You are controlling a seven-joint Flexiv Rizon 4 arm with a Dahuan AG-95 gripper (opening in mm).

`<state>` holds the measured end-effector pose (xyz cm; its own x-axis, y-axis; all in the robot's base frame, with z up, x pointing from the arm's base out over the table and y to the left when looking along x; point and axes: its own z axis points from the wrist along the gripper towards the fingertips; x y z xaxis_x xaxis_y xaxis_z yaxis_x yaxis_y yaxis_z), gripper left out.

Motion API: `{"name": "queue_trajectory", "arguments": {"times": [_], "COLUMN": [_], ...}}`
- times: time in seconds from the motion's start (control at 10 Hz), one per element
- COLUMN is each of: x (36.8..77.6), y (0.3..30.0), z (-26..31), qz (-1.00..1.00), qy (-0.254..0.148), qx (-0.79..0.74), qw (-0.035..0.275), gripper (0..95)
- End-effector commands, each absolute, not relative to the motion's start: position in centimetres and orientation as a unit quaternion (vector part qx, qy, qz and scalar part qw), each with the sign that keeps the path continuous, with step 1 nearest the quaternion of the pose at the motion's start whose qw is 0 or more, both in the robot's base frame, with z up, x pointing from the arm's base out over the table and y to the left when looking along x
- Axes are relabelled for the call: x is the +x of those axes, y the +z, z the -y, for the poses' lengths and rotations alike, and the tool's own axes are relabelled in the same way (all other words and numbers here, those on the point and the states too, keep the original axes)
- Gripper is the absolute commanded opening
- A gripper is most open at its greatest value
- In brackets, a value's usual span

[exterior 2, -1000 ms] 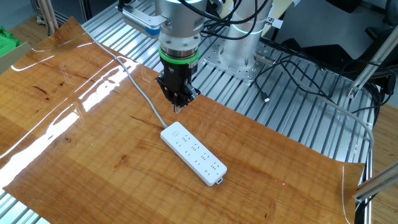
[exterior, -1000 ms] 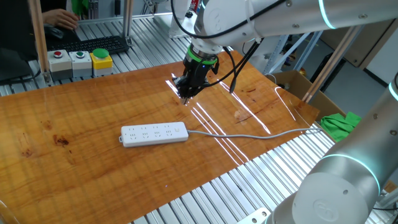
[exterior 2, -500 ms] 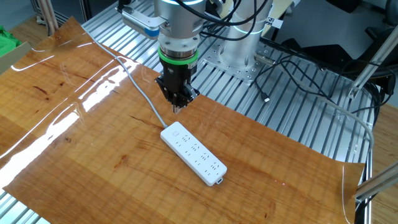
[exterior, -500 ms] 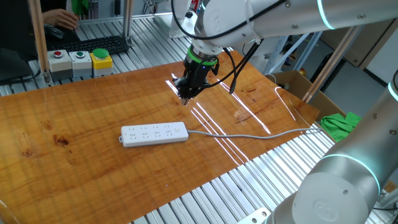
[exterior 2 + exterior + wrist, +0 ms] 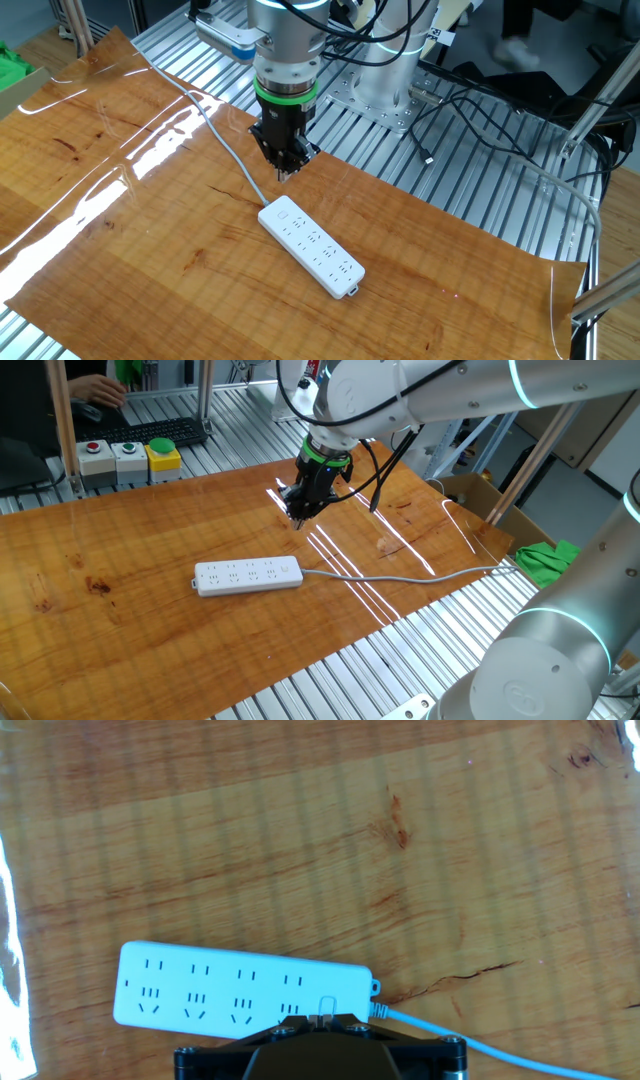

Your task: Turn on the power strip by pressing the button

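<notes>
The white power strip lies flat on the wooden table, its grey cable running off to the right. It also shows in the other fixed view and in the hand view. Its small white button sits at the cable end, also seen in the other fixed view. My gripper hangs above the table beyond the strip's cable end, pointing down, apart from the strip. Its fingertips meet in a point, shut and empty. In the one fixed view the gripper is up and right of the strip.
Red and green knobs on grey and yellow boxes and a black keyboard stand at the table's far left edge. A cardboard box and green cloth lie off the right side. Loose cables lie on the metal frame.
</notes>
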<state>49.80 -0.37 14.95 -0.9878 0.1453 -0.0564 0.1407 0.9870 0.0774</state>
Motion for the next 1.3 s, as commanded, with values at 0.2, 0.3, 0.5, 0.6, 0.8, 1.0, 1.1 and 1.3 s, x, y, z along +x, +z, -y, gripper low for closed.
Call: {"name": "queue_trajectory", "arguments": {"times": [0.2,0.3,0.5,0.6,0.8,1.0,1.1,1.3], "x": [49.7,49.8,49.8,49.8,49.8,49.9,49.9,49.9], "y": [14.9,14.9,14.6,14.5,14.3,13.9,13.7,13.4], "z": [0.4,0.4,0.3,0.3,0.3,0.3,0.2,0.2], "qz": [-0.996,-0.996,-0.996,-0.996,-0.996,-0.996,-0.996,-0.996], "qy": [0.036,0.036,0.036,0.035,0.035,0.035,0.036,0.036], "qx": [0.073,0.074,0.076,0.074,0.075,0.077,0.078,0.078], "qw": [0.031,0.031,0.033,0.033,0.033,0.033,0.033,0.033], "gripper": [0.0,0.0,0.0,0.0,0.0,0.0,0.0,0.0]}}
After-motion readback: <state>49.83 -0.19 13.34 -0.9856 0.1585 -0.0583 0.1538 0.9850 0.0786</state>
